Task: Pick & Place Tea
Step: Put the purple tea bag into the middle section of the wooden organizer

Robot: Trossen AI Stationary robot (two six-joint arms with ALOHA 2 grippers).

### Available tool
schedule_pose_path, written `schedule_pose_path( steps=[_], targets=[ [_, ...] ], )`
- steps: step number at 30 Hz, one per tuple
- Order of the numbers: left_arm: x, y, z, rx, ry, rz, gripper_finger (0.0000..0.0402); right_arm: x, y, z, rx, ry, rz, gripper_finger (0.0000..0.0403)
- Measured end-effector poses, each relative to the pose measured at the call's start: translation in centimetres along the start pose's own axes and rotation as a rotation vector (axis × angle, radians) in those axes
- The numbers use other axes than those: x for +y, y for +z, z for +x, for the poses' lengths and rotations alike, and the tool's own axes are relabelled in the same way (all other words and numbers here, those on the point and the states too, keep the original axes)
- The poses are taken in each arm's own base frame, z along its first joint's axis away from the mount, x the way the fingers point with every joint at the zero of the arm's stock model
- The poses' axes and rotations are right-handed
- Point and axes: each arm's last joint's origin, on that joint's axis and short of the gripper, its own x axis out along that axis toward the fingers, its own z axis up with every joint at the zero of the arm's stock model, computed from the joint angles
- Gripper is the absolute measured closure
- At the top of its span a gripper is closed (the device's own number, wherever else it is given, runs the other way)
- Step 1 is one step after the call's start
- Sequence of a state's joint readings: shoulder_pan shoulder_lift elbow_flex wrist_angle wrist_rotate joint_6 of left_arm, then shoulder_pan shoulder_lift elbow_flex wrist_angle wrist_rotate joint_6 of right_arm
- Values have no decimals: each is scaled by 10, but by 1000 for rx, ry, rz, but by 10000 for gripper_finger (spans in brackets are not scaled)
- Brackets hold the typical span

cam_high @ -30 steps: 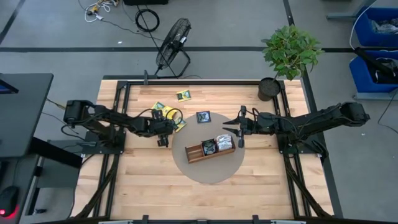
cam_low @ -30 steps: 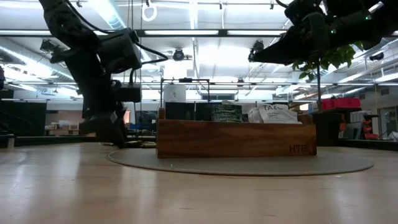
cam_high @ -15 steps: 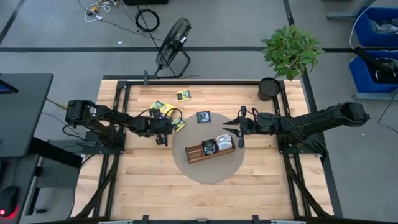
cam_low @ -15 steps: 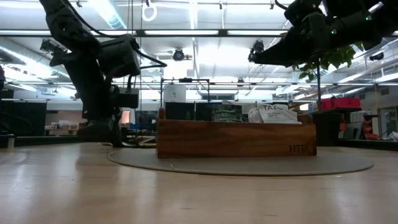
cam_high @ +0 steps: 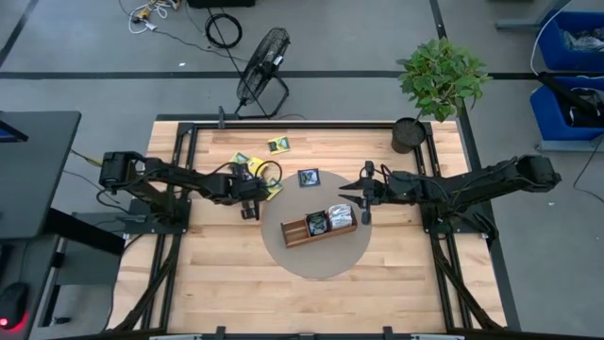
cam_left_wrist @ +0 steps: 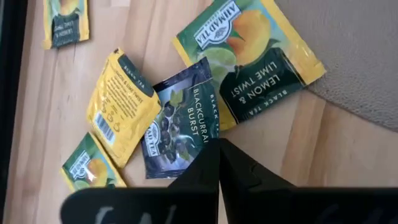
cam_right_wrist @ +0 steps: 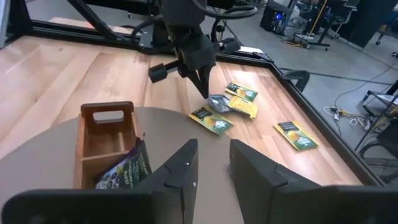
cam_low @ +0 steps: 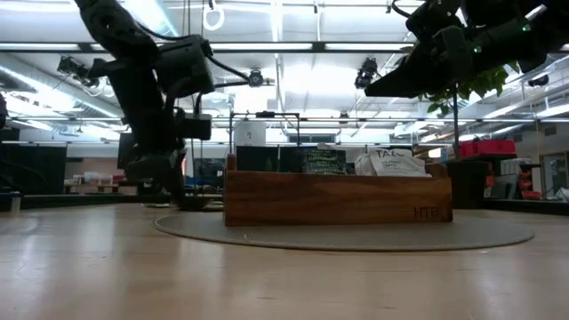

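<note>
The blackcurrant tea sachet (cam_left_wrist: 180,127) is pinched by the clenched left gripper (cam_left_wrist: 218,149), at ten o'clock from the wooden tray (cam_high: 317,235); the right gripper (cam_right_wrist: 211,163) hovers parted, empty.

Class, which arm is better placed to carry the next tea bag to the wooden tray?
Left: its gripper is shut on the dark blue tea bag; the right gripper hovers empty.

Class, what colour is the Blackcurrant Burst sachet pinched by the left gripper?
Dark blue sachet with berry artwork, clearest in the left wrist view.
</note>
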State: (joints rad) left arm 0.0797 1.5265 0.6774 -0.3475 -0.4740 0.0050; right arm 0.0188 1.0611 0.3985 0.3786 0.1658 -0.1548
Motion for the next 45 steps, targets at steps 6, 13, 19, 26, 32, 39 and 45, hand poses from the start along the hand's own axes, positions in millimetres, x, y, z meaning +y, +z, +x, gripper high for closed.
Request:
schedule_pose_path(
  steps=[6,13,19,26,32,39,45],
  targets=[
    [-1,14,-14,-42,-38,-1,400,-1,0,0,1,-4,-14,302],
    [-2,29,-35,-117,-111,-6,401,-1,0,3,-12,-7,-110,302],
    [2,44,-47,-165,-132,-24,401,-5,1,9,-57,-8,-136,302],
    [7,63,-61,-236,-167,-25,401,-13,-1,20,-63,10,-140,279],
    [13,81,-77,-314,-224,-22,401,-18,6,45,-29,75,-130,233],
    [17,91,-86,-359,-253,-15,401,-19,15,74,-6,87,-199,180],
    [17,91,-86,-361,-252,-8,401,-19,25,97,0,110,-206,178]
  ],
)
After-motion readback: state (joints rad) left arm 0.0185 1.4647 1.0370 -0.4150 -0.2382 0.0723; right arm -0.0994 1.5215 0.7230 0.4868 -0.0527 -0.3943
